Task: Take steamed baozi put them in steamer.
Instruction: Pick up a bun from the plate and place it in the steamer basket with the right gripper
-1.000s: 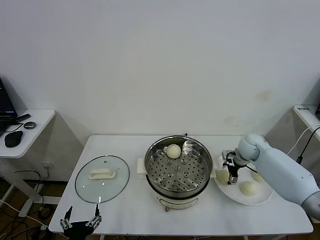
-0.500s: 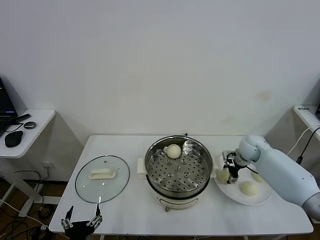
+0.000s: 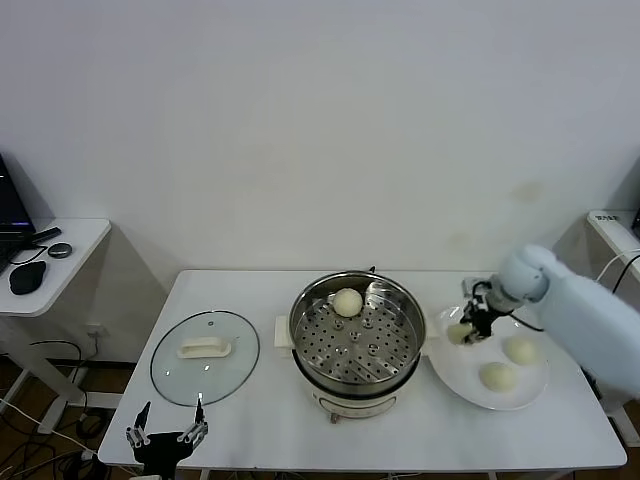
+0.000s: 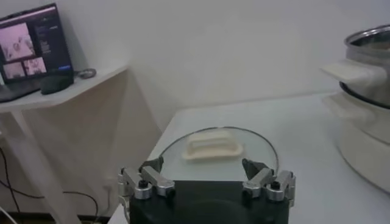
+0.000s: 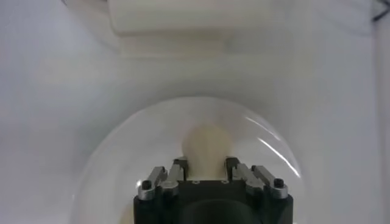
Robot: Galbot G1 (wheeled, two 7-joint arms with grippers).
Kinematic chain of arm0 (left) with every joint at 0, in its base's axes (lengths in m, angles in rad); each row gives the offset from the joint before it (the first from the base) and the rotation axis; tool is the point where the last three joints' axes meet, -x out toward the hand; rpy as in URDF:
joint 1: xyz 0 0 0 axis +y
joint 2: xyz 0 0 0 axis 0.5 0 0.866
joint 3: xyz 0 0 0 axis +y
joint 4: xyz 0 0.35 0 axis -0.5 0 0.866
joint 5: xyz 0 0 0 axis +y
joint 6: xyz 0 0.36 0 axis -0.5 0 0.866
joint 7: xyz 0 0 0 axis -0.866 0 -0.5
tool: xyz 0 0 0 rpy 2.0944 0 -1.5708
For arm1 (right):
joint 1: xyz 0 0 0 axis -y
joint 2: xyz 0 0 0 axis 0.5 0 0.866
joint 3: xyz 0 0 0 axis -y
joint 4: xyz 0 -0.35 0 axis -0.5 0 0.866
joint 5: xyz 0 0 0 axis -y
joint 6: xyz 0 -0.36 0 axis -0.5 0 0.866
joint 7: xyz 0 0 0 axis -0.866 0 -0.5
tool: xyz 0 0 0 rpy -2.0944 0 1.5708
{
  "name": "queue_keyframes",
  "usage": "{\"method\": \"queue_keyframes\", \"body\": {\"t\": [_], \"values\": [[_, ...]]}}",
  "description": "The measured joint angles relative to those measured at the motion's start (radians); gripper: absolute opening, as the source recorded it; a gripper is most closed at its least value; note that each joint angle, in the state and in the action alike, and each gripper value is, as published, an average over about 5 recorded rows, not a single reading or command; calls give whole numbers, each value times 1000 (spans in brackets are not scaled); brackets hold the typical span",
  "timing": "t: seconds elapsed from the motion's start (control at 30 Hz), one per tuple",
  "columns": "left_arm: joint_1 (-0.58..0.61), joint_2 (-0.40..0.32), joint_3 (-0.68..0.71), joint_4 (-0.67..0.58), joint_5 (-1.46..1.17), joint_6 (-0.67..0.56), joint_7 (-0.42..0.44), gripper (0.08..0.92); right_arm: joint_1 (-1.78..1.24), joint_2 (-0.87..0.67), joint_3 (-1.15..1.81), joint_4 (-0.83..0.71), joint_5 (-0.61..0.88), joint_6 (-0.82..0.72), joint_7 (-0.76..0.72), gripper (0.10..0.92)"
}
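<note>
I am clamping my right gripper (image 3: 466,330) on a baozi (image 3: 459,333), apparently lifted just off the plate (image 3: 490,400) beside the steamer (image 3: 355,340), for carrying there; my left gripper (image 3: 165,436) is idling, fingers apart.

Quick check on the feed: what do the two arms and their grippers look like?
The right arm has a smooth, rounded pale blue-white shell ending in a small black gripper, right gripper, with thin black cables at the wrist. The left gripper has a black body; its jaws are silver metal links with black screws and fingertips.
</note>
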Motion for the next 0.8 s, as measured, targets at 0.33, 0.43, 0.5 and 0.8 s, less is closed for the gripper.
{"method": "queue_keyframes", "body": {"t": [0.33,0.43,0.5,0.8], "values": [[-23,20,23,-23,1,3,-2,823,371,5,-268,139,264,-123,-29,407],[-28,23,28,-30,-1,3,-4,823,443,45,-325,171,342,-170,-25,407],[-30,23,30,-34,-2,3,-6,823,479,78,-357,185,388,-199,-19,407],[-28,19,43,-51,-1,2,-14,823,539,260,-462,170,476,-282,20,407]]}}
